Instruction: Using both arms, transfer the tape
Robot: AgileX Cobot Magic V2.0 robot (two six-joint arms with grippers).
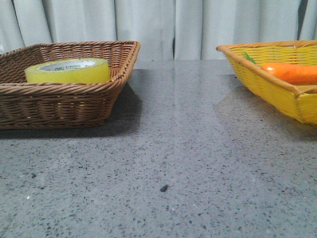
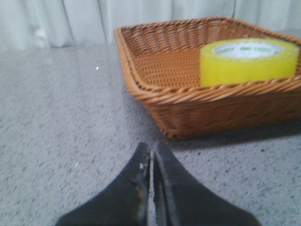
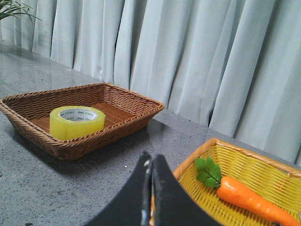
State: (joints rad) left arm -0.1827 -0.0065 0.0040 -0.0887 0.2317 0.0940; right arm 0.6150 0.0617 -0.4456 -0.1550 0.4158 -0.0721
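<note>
tape [image 1: 68, 71] glossy yellow, white core, green lettering | basket [image 1: 59, 106] brown wicker | carrot [image 1: 291, 72] orange | table [image 1: 173, 163] speckled grey

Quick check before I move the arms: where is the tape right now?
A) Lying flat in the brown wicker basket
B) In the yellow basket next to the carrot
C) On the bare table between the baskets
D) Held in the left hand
A: the tape lies flat inside the brown wicker basket, while the carrot is alone in the yellow basket.
</note>
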